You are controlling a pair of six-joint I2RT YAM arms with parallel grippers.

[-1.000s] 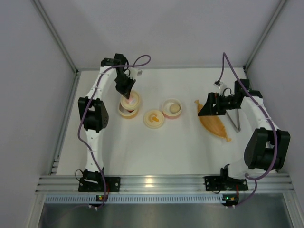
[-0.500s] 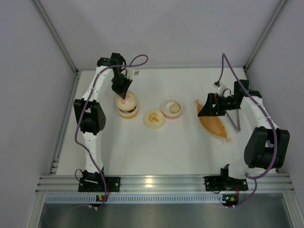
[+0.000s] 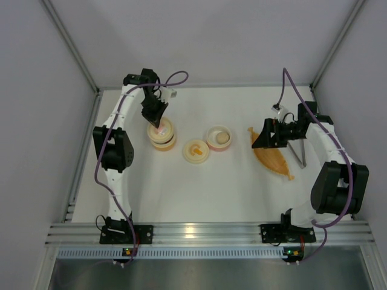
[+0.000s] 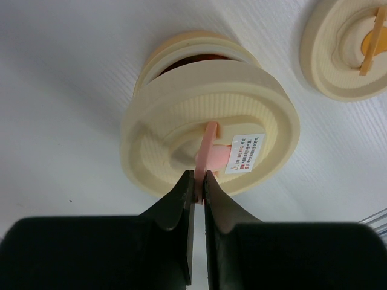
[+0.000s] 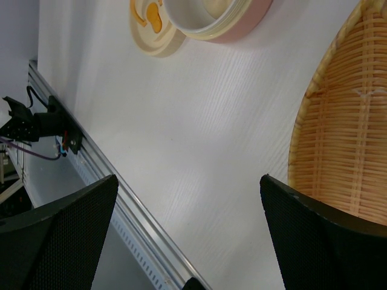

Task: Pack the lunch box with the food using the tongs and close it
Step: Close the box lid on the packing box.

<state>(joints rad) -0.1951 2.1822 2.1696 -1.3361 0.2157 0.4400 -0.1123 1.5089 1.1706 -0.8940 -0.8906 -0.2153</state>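
My left gripper [image 3: 158, 121] [image 4: 198, 180] is shut on the pink tab [image 4: 208, 148] of a cream round lid [image 4: 181, 121]. The lid hangs slightly askew over an orange-rimmed round container [image 3: 163, 144] [image 4: 187, 45]; a dark orange strip shows under the lid's near edge. A cream-white ball [image 3: 222, 138] lies in the pink round container [image 3: 210, 140] [image 5: 251, 18]. The grey tongs [image 3: 298, 153] lie on the table right of the orange boat-shaped tray [image 3: 272, 156] [image 5: 344, 133]. My right gripper [image 3: 260, 139] [image 5: 188, 202] hovers open over the tray's left edge, empty. No sausage is plainly visible.
A second cream lid [image 3: 196, 151] [image 4: 347, 51] [image 5: 151, 24] with an orange tab lies flat between the two containers. White walls with metal posts enclose the table on three sides. An aluminium rail [image 3: 193, 232] [image 5: 121, 181] runs along the near edge.
My left gripper has carried the lid a little left and up, still over the orange-rimmed container. The right arm has not moved.
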